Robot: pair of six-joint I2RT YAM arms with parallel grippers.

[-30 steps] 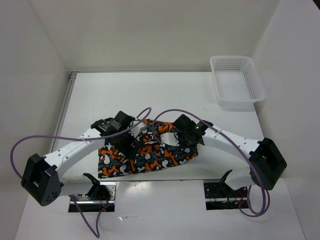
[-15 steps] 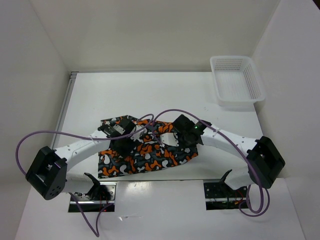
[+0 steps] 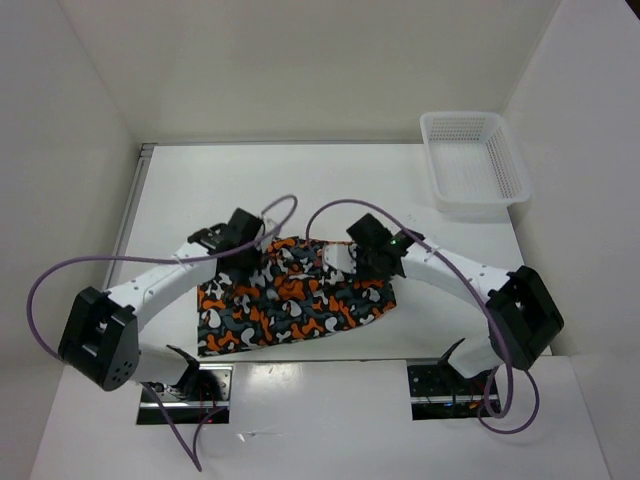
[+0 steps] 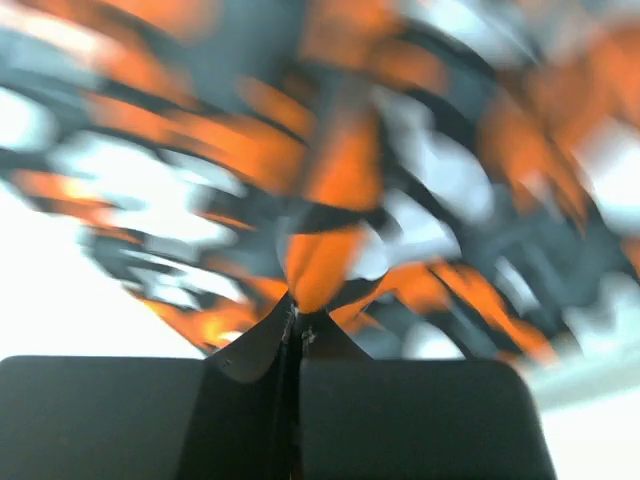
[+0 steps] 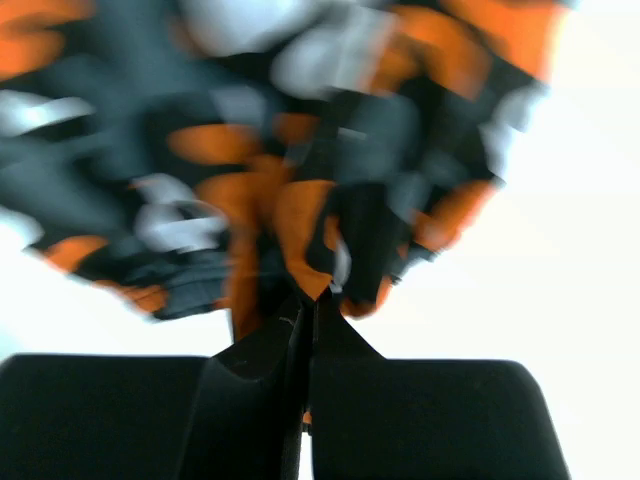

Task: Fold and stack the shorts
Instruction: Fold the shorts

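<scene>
The shorts, printed in orange, black, white and grey-teal blotches, lie spread near the table's front edge. My left gripper sits at their far left edge and my right gripper at their far right edge. In the left wrist view the left gripper is shut, pinching the printed fabric at its tips. In the right wrist view the right gripper is likewise shut on a bunched fold of the shorts. Both wrist views are blurred.
A white mesh basket stands at the back right of the white table. White walls close in the table on the left, back and right. Purple cables loop over both arms.
The left gripper has closed on the shorts' far left edge. Both grippers have shifted toward the back, and the cloth's flap behind the left gripper is no longer there.
</scene>
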